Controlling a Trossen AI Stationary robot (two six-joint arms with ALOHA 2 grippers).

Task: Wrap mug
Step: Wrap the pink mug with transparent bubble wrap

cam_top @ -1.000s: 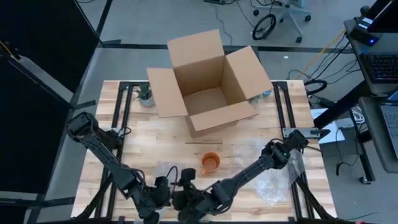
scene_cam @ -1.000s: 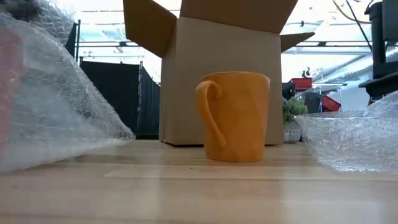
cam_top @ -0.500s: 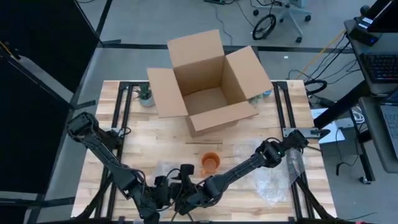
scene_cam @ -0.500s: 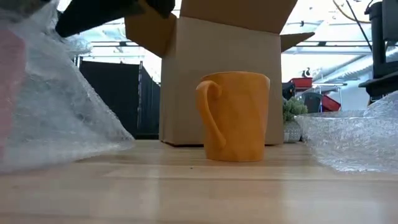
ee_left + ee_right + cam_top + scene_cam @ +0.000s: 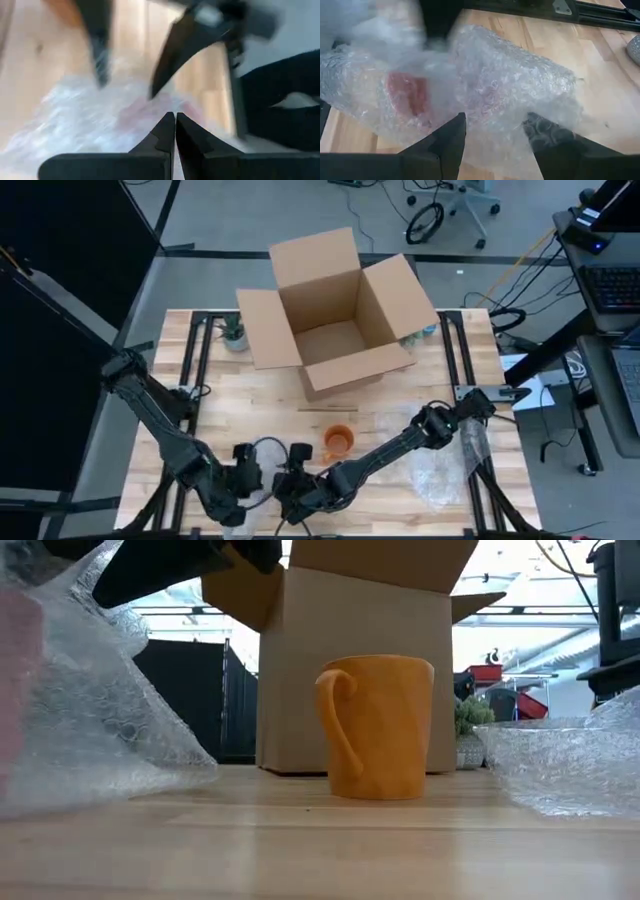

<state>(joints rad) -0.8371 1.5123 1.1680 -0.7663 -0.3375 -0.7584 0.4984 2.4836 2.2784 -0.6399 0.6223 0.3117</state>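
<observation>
High view: overhead, angled down, most of the table (image 5: 250,405) in frame. Low view: tabletop height, level, close to the orange mug (image 5: 378,727) with the cardboard box (image 5: 340,660) behind; both also seen from above. Wrist views: tight on the bubble wrap (image 5: 485,80).

A box (image 5: 335,310) stands open on the table's (image 5: 260,405) far side, flaps spread. A small plant (image 5: 234,335) sits beside its left flap. An office chair (image 5: 455,202) stands on the floor beyond.
</observation>
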